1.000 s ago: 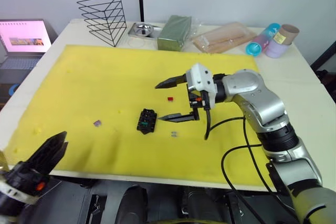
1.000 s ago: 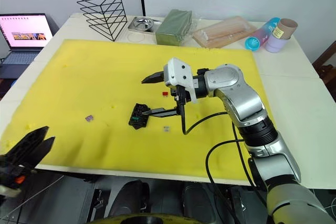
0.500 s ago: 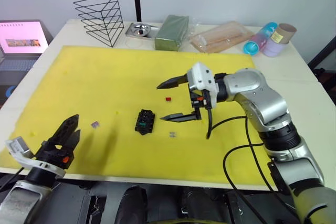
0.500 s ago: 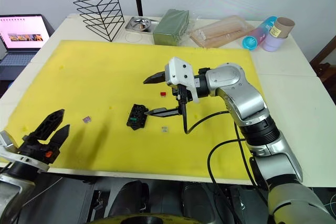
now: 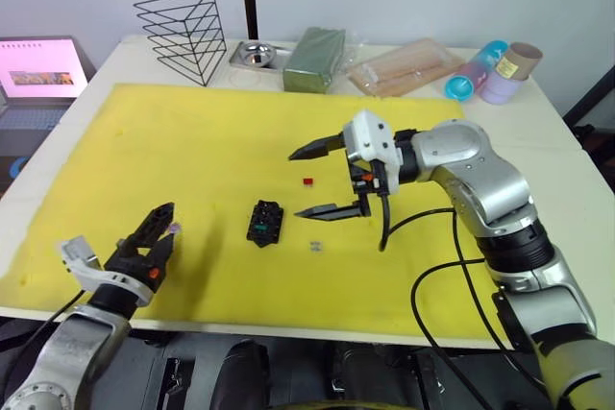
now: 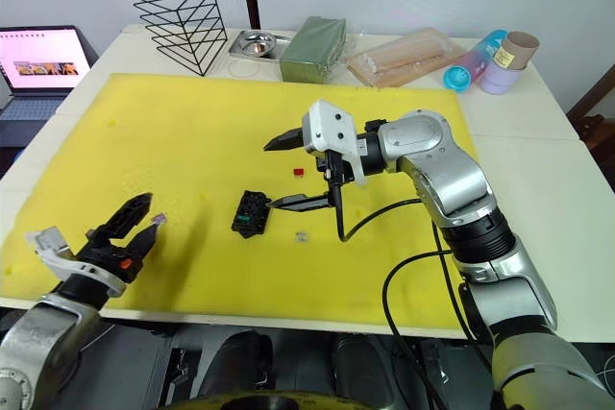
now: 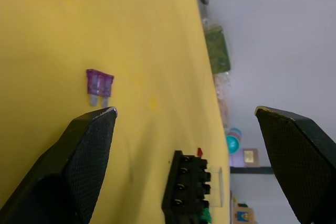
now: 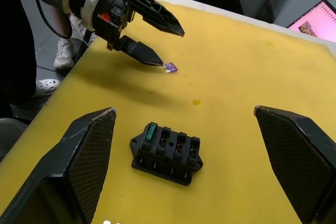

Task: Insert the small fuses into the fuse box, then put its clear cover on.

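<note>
— Where is the purple fuse [image 6: 159, 219] lying?
— On the yellow mat [image 6: 192, 132], just ahead of the left gripper [image 6: 135, 218], whose fingers are spread apart.
— And the right gripper [image 6: 279, 173]?
— Hanging wide open beside the fuse box [image 6: 250, 213], which is holding a green fuse [image 8: 151, 131].

You see a yellow foam mat [image 5: 192, 151] on a white table [image 5: 567, 180], with a wire rack [image 5: 184, 34], laptop [image 5: 43, 69], green block [image 5: 320, 58] and cups [image 5: 495, 72] behind.

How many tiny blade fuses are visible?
4: purple fuse at the open left gripper's fingertips, red fuse beyond the black fuse box, pale grey fuse beside it, green fuse in its end slot.
</note>
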`<action>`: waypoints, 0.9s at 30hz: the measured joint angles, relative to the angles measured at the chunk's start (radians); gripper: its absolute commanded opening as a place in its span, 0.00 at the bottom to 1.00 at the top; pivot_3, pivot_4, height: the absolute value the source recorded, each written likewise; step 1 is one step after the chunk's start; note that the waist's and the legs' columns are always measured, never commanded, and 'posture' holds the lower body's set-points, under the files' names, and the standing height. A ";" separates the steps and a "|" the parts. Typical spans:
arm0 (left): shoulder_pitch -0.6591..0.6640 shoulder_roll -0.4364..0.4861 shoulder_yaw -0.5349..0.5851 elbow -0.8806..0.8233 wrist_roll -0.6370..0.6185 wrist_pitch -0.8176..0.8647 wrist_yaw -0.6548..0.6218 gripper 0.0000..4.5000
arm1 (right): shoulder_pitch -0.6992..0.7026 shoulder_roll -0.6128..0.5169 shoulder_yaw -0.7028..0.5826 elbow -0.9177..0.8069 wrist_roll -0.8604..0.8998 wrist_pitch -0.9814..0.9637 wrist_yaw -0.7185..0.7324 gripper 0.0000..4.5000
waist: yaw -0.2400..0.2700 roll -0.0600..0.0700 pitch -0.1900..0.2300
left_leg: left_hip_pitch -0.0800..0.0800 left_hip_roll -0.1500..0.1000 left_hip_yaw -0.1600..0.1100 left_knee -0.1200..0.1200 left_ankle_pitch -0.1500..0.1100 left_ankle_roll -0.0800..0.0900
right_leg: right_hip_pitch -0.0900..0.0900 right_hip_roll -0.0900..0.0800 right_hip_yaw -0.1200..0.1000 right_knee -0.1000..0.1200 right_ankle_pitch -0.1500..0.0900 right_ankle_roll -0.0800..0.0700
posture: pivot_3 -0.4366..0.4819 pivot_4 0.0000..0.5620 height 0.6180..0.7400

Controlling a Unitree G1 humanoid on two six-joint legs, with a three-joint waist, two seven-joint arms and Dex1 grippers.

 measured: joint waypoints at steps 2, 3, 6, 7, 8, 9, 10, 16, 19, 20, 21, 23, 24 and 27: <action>0.001 -0.001 0.000 0.000 0.015 -0.007 0.007 1.00 | 0.000 -0.001 0.000 0.000 0.000 0.001 -0.002 1.00 | 0.001 0.000 0.000 | 0.000 0.000 0.000 0.000 0.000 0.000 | 0.000 0.000 0.000 0.000 0.000 0.000 | 0.48 0.27 1.00; 0.004 -0.003 0.000 -0.003 0.017 -0.012 0.007 1.00 | 0.000 -0.001 0.000 -0.001 0.000 0.002 -0.004 1.00 | 0.001 0.000 0.000 | 0.000 0.000 0.000 0.000 0.000 0.000 | 0.000 0.000 0.000 0.000 0.000 0.000 | 0.48 0.27 1.00; 0.023 -0.011 0.003 -0.012 0.017 -0.020 -0.011 1.00 | 0.000 -0.012 0.000 -0.005 0.001 0.010 -0.004 1.00 | 0.001 0.000 0.000 | 0.000 0.000 0.000 0.000 0.000 0.000 | 0.000 0.000 0.000 -0.001 0.000 0.000 | 0.48 0.27 1.00; 0.031 -0.010 0.008 -0.014 0.017 -0.021 -0.017 1.00 | 0.000 -0.015 -0.001 -0.007 0.001 0.013 -0.005 1.00 | 0.001 0.000 0.000 | 0.000 0.000 0.000 0.000 0.000 0.000 | 0.000 0.000 0.000 -0.001 0.000 0.000 | 0.48 0.27 1.00; 0.038 -0.008 0.013 -0.013 0.017 -0.021 -0.023 1.00 | 0.000 -0.015 -0.001 -0.010 0.001 0.014 -0.005 1.00 | 0.001 0.000 0.000 | 0.000 0.000 0.000 0.000 0.000 0.000 | 0.000 0.000 0.000 -0.001 0.000 0.000 | 0.48 0.27 1.00; 0.041 -0.004 0.015 -0.009 0.017 -0.021 -0.030 1.00 | 0.000 -0.016 -0.001 -0.011 0.001 0.014 -0.006 1.00 | 0.001 0.000 0.000 | 0.000 0.000 0.000 0.000 0.000 0.000 | 0.000 0.000 0.000 -0.001 0.000 0.000 | 0.48 0.27 1.00; 0.040 0.000 0.016 0.000 0.017 -0.020 -0.037 1.00 | 0.000 -0.016 -0.001 -0.011 0.001 0.014 -0.006 1.00 | 0.001 0.000 0.000 | 0.000 0.000 0.000 0.000 0.000 0.000 | 0.000 0.000 0.000 -0.001 0.000 -0.001 | 0.48 0.27 1.00; 0.014 0.030 0.020 0.037 0.023 -0.014 -0.056 1.00 | 0.000 -0.015 -0.001 -0.012 0.001 0.014 -0.013 1.00 | 0.001 0.000 0.000 | -0.001 0.000 0.000 -0.001 0.000 0.000 | 0.000 0.000 0.000 -0.002 0.000 -0.001 | 0.48 0.27 1.00; -0.014 0.043 0.018 0.042 0.017 -0.012 -0.041 1.00 | 0.000 -0.015 -0.001 -0.011 0.000 0.014 -0.014 1.00 | 0.001 0.000 0.000 | -0.001 0.000 0.000 -0.001 0.000 0.000 | 0.000 0.000 0.000 -0.003 0.000 -0.001 | 0.48 0.27 1.00; -0.021 0.044 0.018 0.042 0.014 -0.012 -0.036 1.00 | 0.000 -0.015 -0.001 -0.011 0.000 0.014 -0.014 1.00 | 0.001 0.000 0.000 | -0.001 0.000 0.000 -0.001 0.000 0.000 | 0.000 -0.001 0.000 -0.004 0.000 0.000 | 0.48 0.27 1.00; -0.022 0.046 0.017 0.042 0.013 -0.010 -0.030 1.00 | 0.000 -0.015 -0.001 -0.011 0.000 0.014 -0.014 1.00 | 0.001 0.000 0.000 | -0.001 0.000 0.000 -0.001 0.000 0.000 | 0.000 -0.001 0.000 -0.004 0.000 0.000 | 0.48 0.27 1.00; -0.019 0.055 0.010 0.041 0.014 0.000 -0.011 1.00 | 0.000 -0.015 -0.001 -0.011 0.000 0.014 -0.014 1.00 | 0.000 0.000 0.000 | -0.001 0.000 0.000 -0.003 0.000 0.000 | 0.000 -0.001 0.000 -0.007 0.000 0.000 | 0.48 0.27 1.00; -0.018 0.055 0.008 0.038 0.014 0.001 -0.002 1.00 | 0.000 -0.015 -0.001 -0.011 0.000 0.014 -0.015 1.00 | 0.000 0.000 0.000 | -0.001 0.001 0.000 -0.003 0.000 0.000 | 0.000 -0.001 0.000 -0.007 0.000 0.000 | 0.48 0.27 1.00; -0.013 0.052 0.008 0.013 0.008 -0.003 0.033 1.00 | 0.000 -0.015 -0.001 -0.011 0.000 0.014 -0.016 1.00 | 0.001 0.000 0.000 | -0.002 0.001 0.000 -0.003 0.000 0.000 | 0.000 -0.001 0.000 -0.009 0.000 0.000 | 0.48 0.27 1.00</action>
